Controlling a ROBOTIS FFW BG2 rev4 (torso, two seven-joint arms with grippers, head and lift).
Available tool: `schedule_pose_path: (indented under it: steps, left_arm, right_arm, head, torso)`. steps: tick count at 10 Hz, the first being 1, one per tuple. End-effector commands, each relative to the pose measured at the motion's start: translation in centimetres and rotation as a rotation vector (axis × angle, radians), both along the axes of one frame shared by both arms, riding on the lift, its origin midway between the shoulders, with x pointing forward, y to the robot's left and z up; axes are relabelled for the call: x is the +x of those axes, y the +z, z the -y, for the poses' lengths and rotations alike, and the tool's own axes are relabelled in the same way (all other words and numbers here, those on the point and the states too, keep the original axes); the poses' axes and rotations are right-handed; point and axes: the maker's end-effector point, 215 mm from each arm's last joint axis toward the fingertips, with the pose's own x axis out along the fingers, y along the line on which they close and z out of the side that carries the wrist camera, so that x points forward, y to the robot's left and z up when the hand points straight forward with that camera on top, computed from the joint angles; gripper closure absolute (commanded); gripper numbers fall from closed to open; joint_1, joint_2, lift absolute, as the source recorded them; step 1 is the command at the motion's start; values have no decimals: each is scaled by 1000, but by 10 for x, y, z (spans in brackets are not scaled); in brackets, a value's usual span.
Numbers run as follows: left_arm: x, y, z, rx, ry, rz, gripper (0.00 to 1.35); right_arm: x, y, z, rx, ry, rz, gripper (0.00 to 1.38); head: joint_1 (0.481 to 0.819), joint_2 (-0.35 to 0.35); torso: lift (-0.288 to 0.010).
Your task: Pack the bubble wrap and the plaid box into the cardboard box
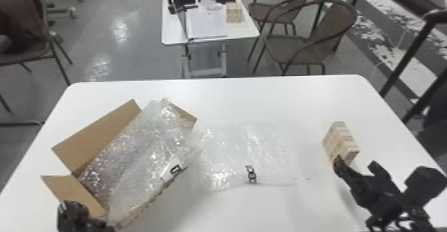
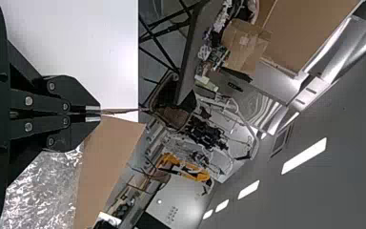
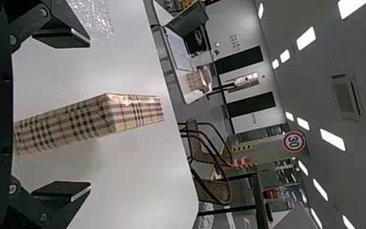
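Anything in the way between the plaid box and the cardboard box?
Yes: a flat spread of bubble wrap lies on the table between the plaid box and the cardboard box. Lifting over it should work, but more wrap covers much of the cardboard box's opening.

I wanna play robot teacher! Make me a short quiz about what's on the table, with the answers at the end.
1. Fill in the colour: Some bubble wrap lies on the ____ table.

2. How are the fingers of the right end effector?
A) Pinched together
B) Spread apart
C) Clamped on a chair

3. True or false: The plaid box stands outside the cardboard box.

Key: 1: white; 2: B; 3: true.
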Motion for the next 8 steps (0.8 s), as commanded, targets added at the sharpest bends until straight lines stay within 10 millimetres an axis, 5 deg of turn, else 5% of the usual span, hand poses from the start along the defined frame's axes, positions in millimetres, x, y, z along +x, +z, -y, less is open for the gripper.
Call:
schedule_pose_path:
  steps: [1, 5, 6, 7, 8]
  left_arm:
    - [0, -1, 0, 0, 1, -2, 1217]
    - [0, -1, -1, -1, 1, -2, 1217]
    - [-1, -1, 0, -3, 2, 0, 1217]
    - [0, 0, -1, -1, 2, 2, 1217]
    - [0, -1, 0, -3, 2, 2, 1217]
  right_arm:
    - [9, -5, 4, -12, 4, -10, 225]
    - [41, 4, 14, -44, 30, 4, 236]
    - [43, 2, 14, -44, 29, 1, 358]
    - [43, -3, 14, -40, 33, -11, 802]
    - [42, -9, 13, -37, 36, -31, 998]
  head:
    - [695, -22]
    - [695, -33]
    - [695, -36]
    - [695, -38]
    - [695, -38]
  torso:
    - [-102]
    - [-102]
    - [-102]
    - [-102]
    - [-102]
